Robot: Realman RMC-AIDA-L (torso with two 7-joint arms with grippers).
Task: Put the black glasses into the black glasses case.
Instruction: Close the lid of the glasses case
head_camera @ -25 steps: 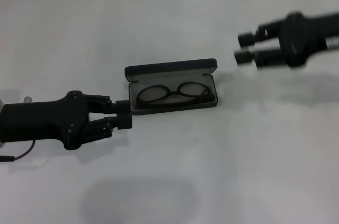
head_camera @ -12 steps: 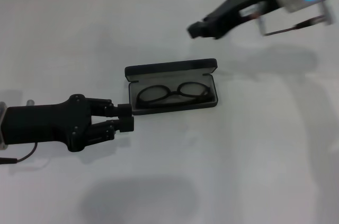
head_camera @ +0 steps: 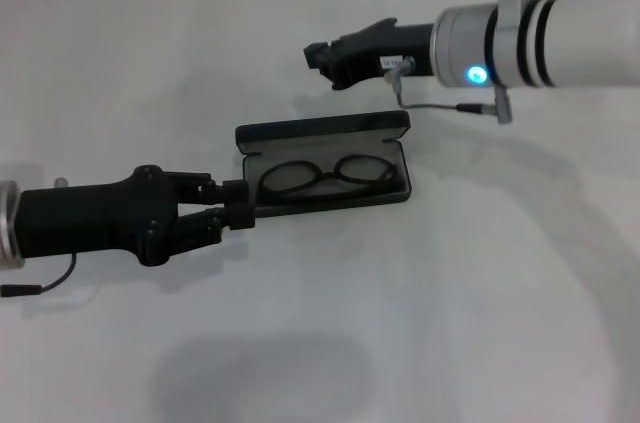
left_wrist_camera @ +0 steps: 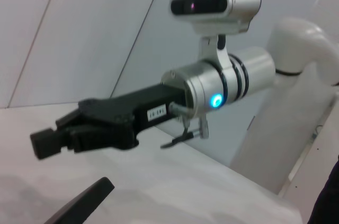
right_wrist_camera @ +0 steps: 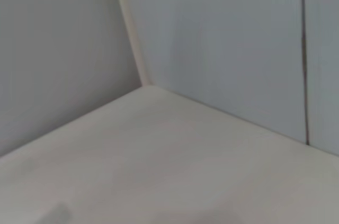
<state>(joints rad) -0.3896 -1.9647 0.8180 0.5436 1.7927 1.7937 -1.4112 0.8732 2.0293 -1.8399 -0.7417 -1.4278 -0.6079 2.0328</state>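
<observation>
White desk (head_camera: pixel 420 323) under pale wall panels carries an open case with spectacles inside and a robot arm on either side.

On the desk lies the matte black rectangular hinged glasses case (head_camera: pixel 325 133), lid raised toward the far side, and the thin black-framed glasses (head_camera: pixel 325 176) with rounded-oval clear lenses lie folded on its grey lining. Left tool (head_camera: pixel 238 206) reaches in high from the left, its black fingertips close together above the case's left end, not touching it. Right tool (head_camera: pixel 318 55) hangs above the desk just beyond the raised lid, black fingers pointing left and holding nothing, though how far they are parted cannot be told; the left wrist view shows it (left_wrist_camera: pixel 50 140) above the lid's corner.
</observation>
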